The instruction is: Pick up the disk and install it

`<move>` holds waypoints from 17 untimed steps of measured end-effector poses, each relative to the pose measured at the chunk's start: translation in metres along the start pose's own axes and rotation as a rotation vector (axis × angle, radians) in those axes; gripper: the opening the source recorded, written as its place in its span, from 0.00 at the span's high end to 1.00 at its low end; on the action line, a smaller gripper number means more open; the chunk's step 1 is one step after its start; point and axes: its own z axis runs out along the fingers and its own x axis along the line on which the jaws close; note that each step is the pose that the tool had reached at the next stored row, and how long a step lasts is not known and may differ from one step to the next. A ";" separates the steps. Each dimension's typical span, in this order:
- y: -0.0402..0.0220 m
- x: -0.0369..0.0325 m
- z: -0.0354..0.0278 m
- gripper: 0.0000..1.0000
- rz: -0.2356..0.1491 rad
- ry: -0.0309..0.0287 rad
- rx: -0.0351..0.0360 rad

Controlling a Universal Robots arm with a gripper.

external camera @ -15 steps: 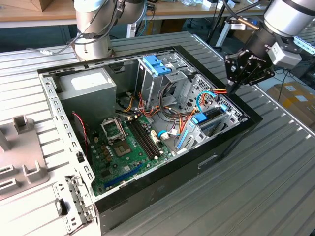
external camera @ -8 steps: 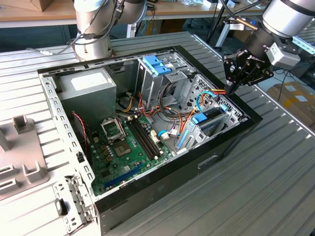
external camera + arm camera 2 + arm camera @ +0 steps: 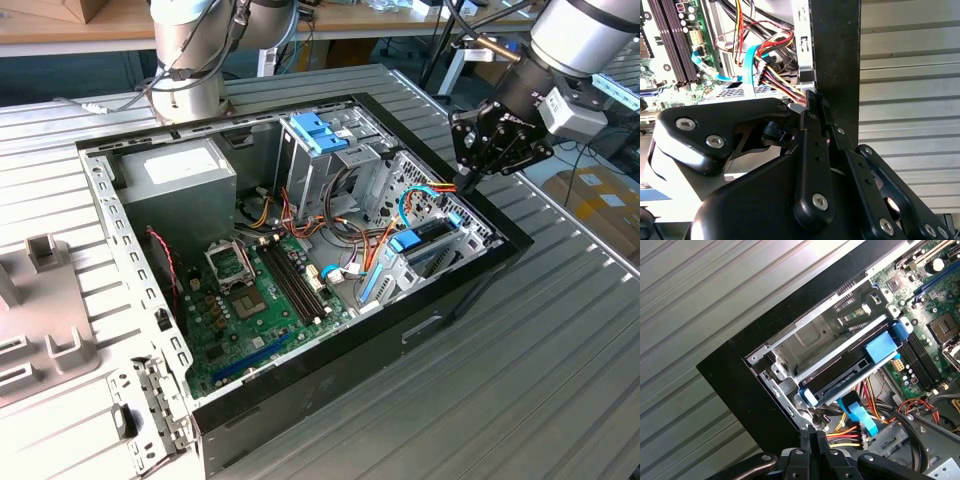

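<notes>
Exterior view: my gripper [image 3: 468,182] hangs over the right edge of the open computer case [image 3: 300,400], jaws nearly closed, holding the red and yellow power wires. Disk [image 3: 425,243] with blue rails sits inside the drive bay [image 3: 815,340] just below; first wrist view has the disk [image 3: 840,377] seated there, cables [image 3: 850,427] near.

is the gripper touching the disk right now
Apart. In the first wrist view the gripper has its fingers closed on the red and yellow power wires, with bare metal and wiring between it and the disk in its bay.
</notes>
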 end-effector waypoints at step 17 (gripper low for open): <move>0.0078 -0.0110 0.0001 0.83 0.000 0.0000 0.0001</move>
